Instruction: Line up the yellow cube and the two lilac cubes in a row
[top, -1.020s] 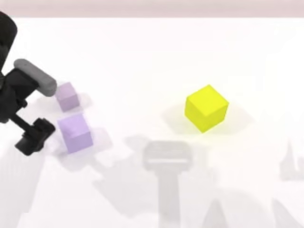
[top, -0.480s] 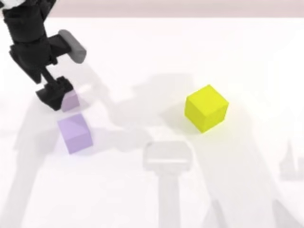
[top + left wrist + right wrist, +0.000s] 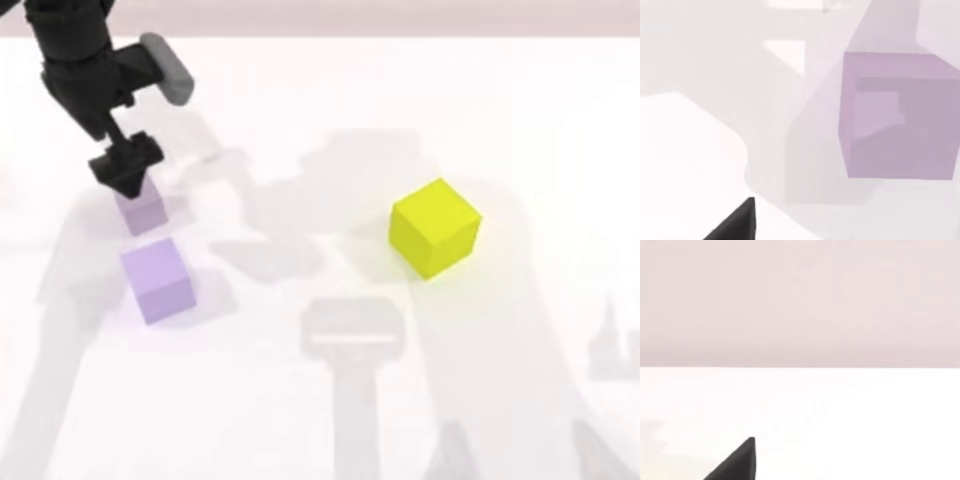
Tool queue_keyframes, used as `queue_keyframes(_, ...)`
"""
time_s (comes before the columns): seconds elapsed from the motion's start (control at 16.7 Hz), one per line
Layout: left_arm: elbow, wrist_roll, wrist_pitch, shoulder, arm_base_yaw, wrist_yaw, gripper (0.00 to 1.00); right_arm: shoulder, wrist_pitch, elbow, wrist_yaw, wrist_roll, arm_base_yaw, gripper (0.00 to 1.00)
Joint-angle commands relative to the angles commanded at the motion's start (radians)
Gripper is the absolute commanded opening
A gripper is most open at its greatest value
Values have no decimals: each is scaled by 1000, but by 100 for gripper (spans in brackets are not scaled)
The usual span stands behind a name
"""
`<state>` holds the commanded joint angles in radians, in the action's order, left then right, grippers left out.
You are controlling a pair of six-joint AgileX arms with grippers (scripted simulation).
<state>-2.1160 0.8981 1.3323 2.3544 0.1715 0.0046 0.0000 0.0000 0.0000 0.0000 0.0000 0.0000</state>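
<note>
The yellow cube [image 3: 434,227] sits right of the table's middle. Two lilac cubes lie at the left: a small mauve one [image 3: 143,208] and, nearer the front, a slightly larger lavender one [image 3: 157,280]. My left gripper [image 3: 125,168] hangs open over the far edge of the mauve cube and holds nothing. In the left wrist view the mauve cube [image 3: 895,115] fills the frame's side, and one dark fingertip [image 3: 740,222] shows, apart from it. The right arm is out of the top view. Its wrist view shows one fingertip [image 3: 740,460] over bare table.
The white table [image 3: 330,120] ends at a pale back wall [image 3: 400,15] along the far side. Arm shadows fall across the table's middle and front.
My left arm swung from beside the lavender cube toward the far side, and its gripper now sits over the mauve cube's far edge. No cube has moved.
</note>
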Motion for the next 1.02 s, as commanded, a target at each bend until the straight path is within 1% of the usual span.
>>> queue_keyframes(0.3, 18, 1, -18, 0, -3, 0, 100, 0, 0, 0, 0, 0, 0, 100)
queue_keyframes(0.42, 68, 2, -75, 13, -2, 0, 100, 0, 0, 0, 0, 0, 0, 100)
queue_keyframes(0.72, 220, 2, -284, 57, -2, 1, 100, 0, 0, 0, 0, 0, 0, 100)
queue_keyframes(1.02, 243, 2, -310, 66, -2, 1, 100, 0, 0, 0, 0, 0, 0, 100)
